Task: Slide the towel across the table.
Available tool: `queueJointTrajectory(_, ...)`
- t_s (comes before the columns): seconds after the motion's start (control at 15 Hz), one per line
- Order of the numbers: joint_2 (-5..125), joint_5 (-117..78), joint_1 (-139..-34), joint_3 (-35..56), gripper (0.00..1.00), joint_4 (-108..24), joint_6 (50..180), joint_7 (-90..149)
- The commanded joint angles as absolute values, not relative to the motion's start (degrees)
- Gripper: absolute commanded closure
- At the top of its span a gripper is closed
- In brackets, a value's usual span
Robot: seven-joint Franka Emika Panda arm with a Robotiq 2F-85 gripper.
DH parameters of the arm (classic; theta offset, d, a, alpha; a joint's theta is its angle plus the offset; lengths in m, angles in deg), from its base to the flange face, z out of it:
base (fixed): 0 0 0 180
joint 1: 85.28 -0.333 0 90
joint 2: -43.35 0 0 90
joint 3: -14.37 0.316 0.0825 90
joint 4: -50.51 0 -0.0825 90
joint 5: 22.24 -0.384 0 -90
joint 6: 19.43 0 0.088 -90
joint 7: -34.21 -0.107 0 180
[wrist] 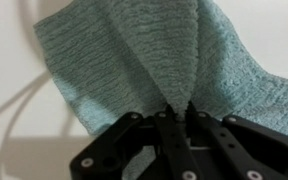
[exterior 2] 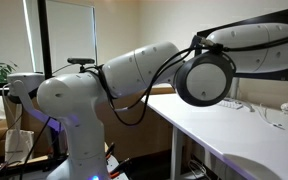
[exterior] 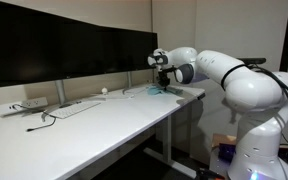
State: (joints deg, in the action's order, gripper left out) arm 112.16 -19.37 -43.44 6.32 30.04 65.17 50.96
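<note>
The white table [exterior: 94, 125] carries the teal towel [wrist: 124, 60] close to its end edge. The pincer [wrist: 176, 108] is clenched on a raised fold. Best to drag low and steadily, keeping the cloth flat, never lifting.

White Panda arm [exterior: 234, 80] fills the right of the frame in an exterior view, reaching left with the wrist bent down and the pincer [exterior: 162, 82] at centre right. In the wrist view the pincer [wrist: 177, 108] enters from the bottom edge. Its black fingers [wrist: 160, 122] are closed together, pinching a raised fold of the towel [wrist: 134, 60].
</note>
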Motion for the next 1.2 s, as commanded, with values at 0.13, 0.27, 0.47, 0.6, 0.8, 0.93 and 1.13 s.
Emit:
queueJointTrajectory(0.13,110.8,-19.8,-39.1,6.6,0.92,29.0,66.9,45.2)
queueJointTrajectory(0.27,110.5,-19.8,-37.8,6.5,0.91,29.0,67.0,43.6)
queueJointTrajectory(0.47,110.2,-19.5,-36.2,6.2,0.91,29.1,67.2,41.5)
queueJointTrajectory(0.6,110.0,-19.3,-35.3,5.9,0.91,29.2,67.6,40.6)
queueJointTrajectory(0.8,109.3,-19.4,-33.7,5.8,0.91,29.2,67.8,39.6)
queueJointTrajectory(0.93,108.9,-19.3,-33.3,6.0,0.91,29.3,68.1,40.2)
queueJointTrajectory(1.13,108.8,-19.1,-33.7,6.2,0.92,29.0,68.6,41.3)
